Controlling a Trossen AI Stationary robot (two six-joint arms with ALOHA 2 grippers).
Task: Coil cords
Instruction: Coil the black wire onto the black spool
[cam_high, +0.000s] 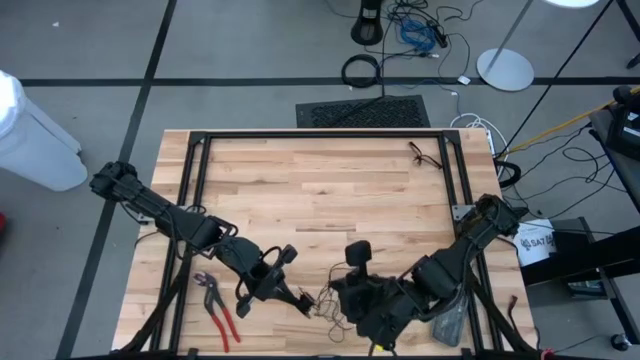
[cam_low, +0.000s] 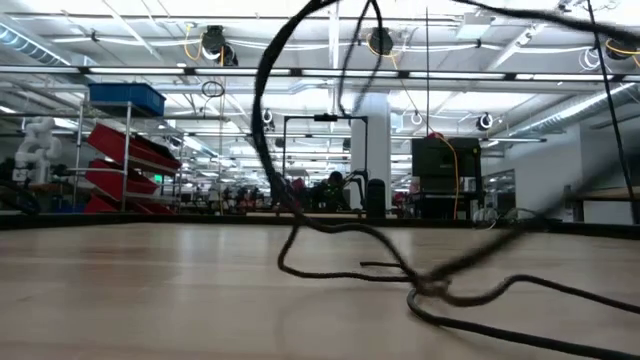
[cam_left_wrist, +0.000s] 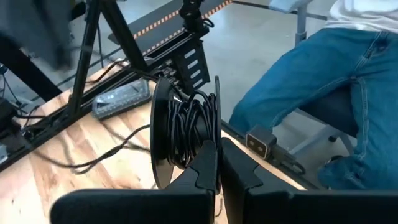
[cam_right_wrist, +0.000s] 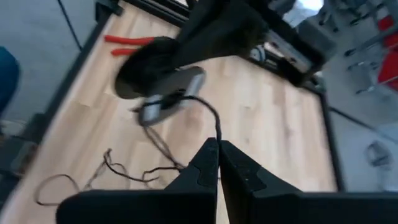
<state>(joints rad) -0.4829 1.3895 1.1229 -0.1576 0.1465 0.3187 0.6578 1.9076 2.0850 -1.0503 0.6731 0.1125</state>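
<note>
Two dark arms reached over the pale wooden desk (cam_high: 320, 190), both held high near its near edge. Beyond that edge, in the left wrist view, a person (cam_left_wrist: 323, 93) in blue jeans sat close by.

The left pincer (cam_high: 303, 302) had its fingers pressed together on the rim of a round dark spool (cam_left_wrist: 183, 134), which hung on edge with black cord wound thick around its middle. The right pincer (cam_right_wrist: 217, 152) was likewise shut, its tips nipping a strand of the thin black cord (cam_right_wrist: 214, 124) that ran from the spool to it. The two pincers were near each other, the cord between them.

The rest of the cord (cam_high: 330, 305) lay in loose tangles on the desk between the arms; in the low view it looped up off the wood.

Red-handled pliers (cam_high: 220, 308) lay just beside the left arm, near the desk's front left corner.
</note>
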